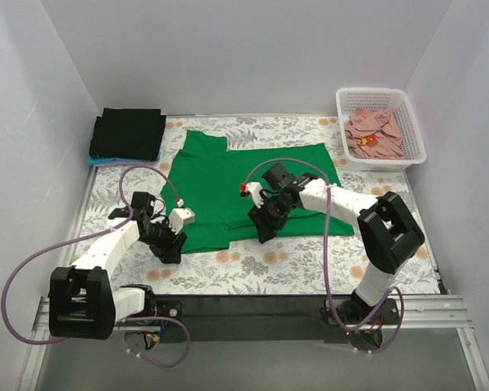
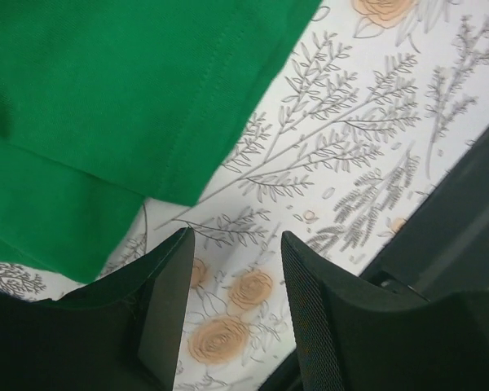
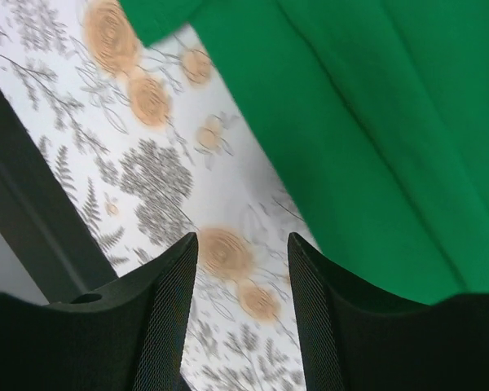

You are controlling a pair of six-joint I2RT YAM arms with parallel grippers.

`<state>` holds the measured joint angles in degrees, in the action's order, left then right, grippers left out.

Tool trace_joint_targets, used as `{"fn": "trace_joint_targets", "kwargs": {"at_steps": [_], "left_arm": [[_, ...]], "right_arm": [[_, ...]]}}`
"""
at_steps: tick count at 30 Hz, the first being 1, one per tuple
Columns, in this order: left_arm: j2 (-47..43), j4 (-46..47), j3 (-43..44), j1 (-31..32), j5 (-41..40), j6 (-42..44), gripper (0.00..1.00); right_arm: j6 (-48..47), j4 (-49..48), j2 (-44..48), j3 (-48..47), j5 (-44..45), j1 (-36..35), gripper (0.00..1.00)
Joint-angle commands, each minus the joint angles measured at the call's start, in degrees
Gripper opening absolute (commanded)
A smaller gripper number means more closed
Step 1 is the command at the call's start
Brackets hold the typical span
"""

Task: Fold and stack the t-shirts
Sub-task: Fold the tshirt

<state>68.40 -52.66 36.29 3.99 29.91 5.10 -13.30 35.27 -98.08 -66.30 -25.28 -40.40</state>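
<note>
Top external: green t-shirt (image 1: 244,187) fold in hand. Left gripper (image 1: 171,247) and right gripper (image 1: 265,229) unclenched, empty, at near edge. Next, probably: pinch edge, fold over.

We see a table with a white, floral-patterned top (image 1: 310,262). Directly on it lie a bright green cotton t-shirt (image 1: 228,175) spread across the middle, a pile of folded black shirts (image 1: 129,133) over a light blue folded shirt (image 1: 106,161) at the far left, and a white plastic lattice basket (image 1: 373,92) at the far right.

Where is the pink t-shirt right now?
In the top view, the pink t-shirt lies crumpled inside the white lattice basket at the far right corner of the table, beyond the green t-shirt.
</note>
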Motion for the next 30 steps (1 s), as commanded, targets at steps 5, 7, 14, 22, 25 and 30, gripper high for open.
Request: {"fn": "trace_joint_targets", "kwargs": {"at_steps": [5,7,14,22,25,30], "left_arm": [[-3.8,12.8,-6.2,0.6,0.4,4.7,0.46],[-4.3,13.2,-7.1,0.7,0.1,5.1,0.46],[-4.0,14.8,-8.3,1.0,-0.6,4.1,0.41],[-2.9,16.8,-9.4,2.8,-0.7,1.7,0.33],[-2.0,18.2,-9.8,3.7,-1.9,0.2,0.29],[-1.1,19.2,-9.5,4.0,-2.9,-0.5,0.11]], "right_arm": [[18.4,-18.0,-2.5,1.4,-2.5,-8.0,0.56],[20.1,-18.7,-4.7,0.2,-3.5,-8.4,0.57],[25.1,-20.8,-11.5,-2.5,-7.4,-10.5,0.57],[27.5,-21.9,-14.3,-4.0,-8.9,-11.7,0.53],[27.8,-21.8,-15.7,-4.9,-8.9,-11.7,0.4],[27.8,-21.6,-16.3,-5.6,-9.5,-11.6,0.15]]}}
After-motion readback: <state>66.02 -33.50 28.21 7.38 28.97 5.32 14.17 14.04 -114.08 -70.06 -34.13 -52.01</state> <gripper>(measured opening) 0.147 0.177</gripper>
